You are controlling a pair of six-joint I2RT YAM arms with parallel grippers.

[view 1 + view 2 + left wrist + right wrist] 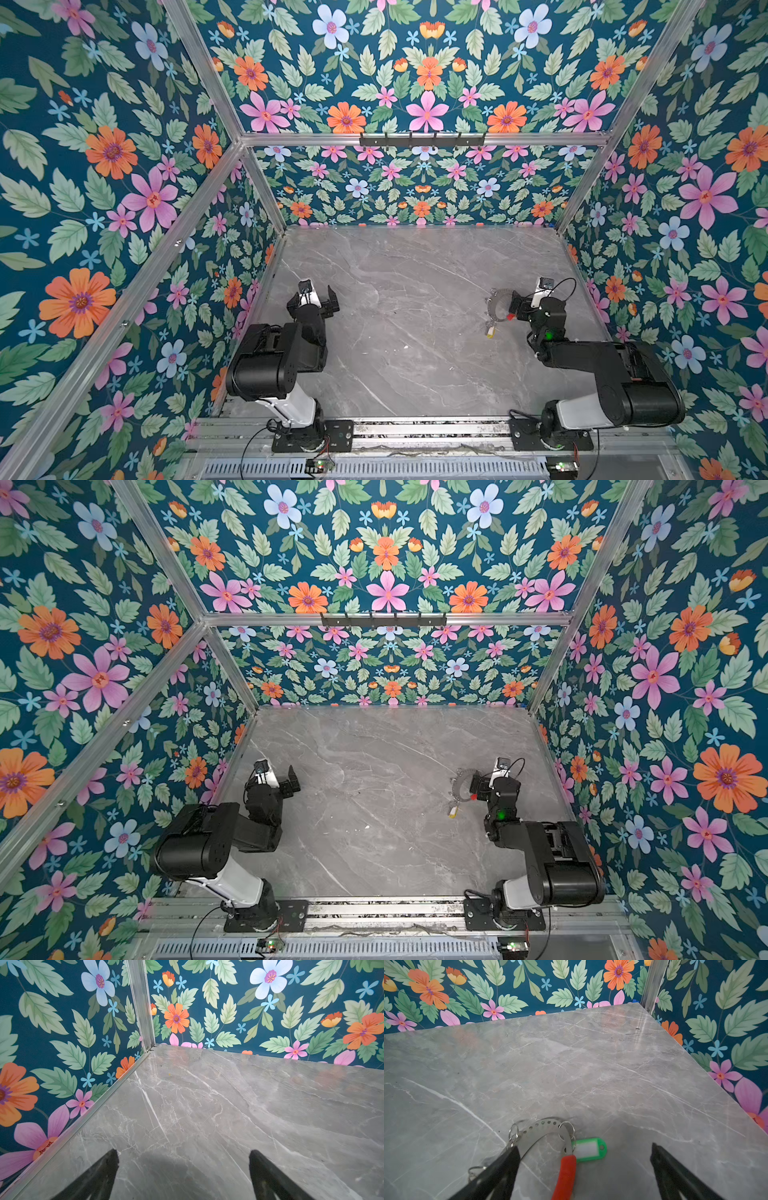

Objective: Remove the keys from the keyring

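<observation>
The keyring, a thin grey band with small holes, a red curved segment and silver loops, lies flat on the marble table at the right. In both top views it shows as a pale ring. A green tag lies beside the red segment, and its key is hidden. A yellow key tag lies just in front of the ring. My right gripper is open at the ring's right side, with one fingertip over the rim. My left gripper is open and holds nothing.
Flowered walls with aluminium posts close in the grey marble table at the back and on both sides. A black hook rail hangs on the back wall. The arm bases sit on a rail along the front edge.
</observation>
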